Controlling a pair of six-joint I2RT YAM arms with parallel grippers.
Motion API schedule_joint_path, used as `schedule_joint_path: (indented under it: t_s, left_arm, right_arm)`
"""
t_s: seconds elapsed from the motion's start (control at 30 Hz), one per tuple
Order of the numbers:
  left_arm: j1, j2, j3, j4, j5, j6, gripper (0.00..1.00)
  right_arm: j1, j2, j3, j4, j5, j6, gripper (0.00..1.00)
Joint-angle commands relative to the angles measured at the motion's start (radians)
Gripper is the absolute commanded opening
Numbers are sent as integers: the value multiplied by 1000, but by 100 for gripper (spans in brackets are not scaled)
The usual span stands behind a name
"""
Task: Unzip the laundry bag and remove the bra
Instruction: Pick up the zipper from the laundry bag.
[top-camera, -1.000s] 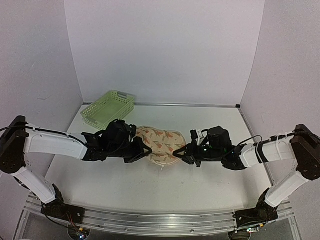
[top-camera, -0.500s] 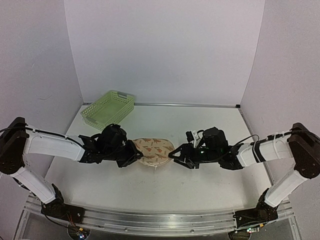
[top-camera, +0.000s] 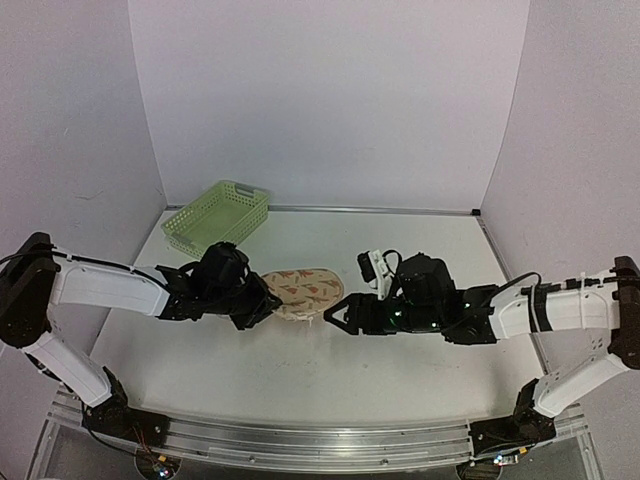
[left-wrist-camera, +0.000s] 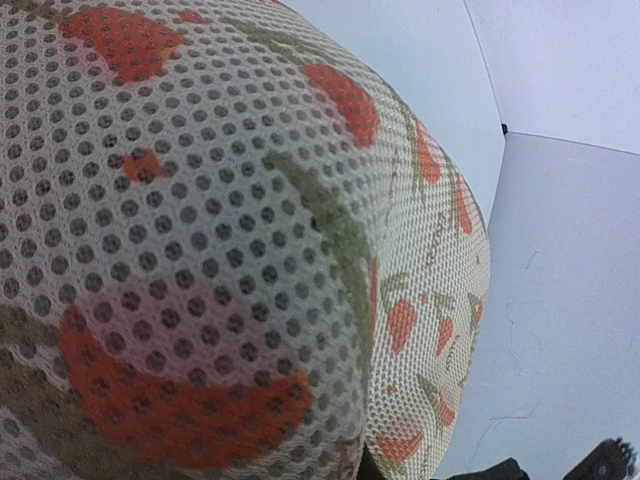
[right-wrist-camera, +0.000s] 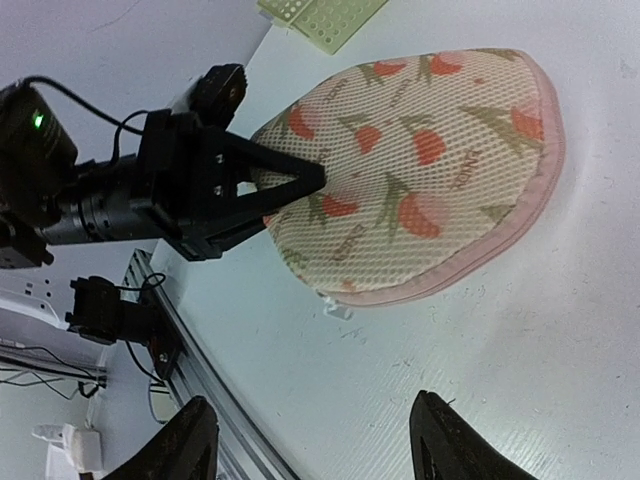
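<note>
Far left on the worktop (top-camera: 430, 235), against the back wall: a green lattice basket (top-camera: 217, 218), well apart from the bag (top-camera: 305, 290); only a corner of it in the right wrist view. Bag held up above mid-worktop between the two arms, domed, pink piping round the rim, edge looking shut along the visible side. A small white pull (right-wrist-camera: 335, 308) poking out at the near edge, hanging above the worktop.

Left arm stretched in low from the left, forearm nearly level. Left tool (right-wrist-camera: 312, 180) pinched closed on the bag's left end, tips buried in the fabric. Left wrist view almost filled by the mesh with its orange and green motifs, so the tips themselves not visible there.

Right arm reaching in from the right, elbow bent, wrist well above the surface. Right tool (right-wrist-camera: 320, 445) spread wide and empty, fingers (right-wrist-camera: 190, 445) just short of the bag's near edge, close to the pull, touching neither.
</note>
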Motion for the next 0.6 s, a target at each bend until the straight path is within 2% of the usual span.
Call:
schedule_joint_path:
  t_s: [0.0,0.33,0.57]
  left_arm:
    - [9,9,62,62,33,-76,0]
    - [12,22,62,63,83,-167,0]
    - [15,13,57,62,87,-183,0]
  right_arm:
    - [67,6,80,-16,171,-140,68]
    - [131,147,182,-38,349,-204,64]
    - [165,205,224,-78,404,-184,60]
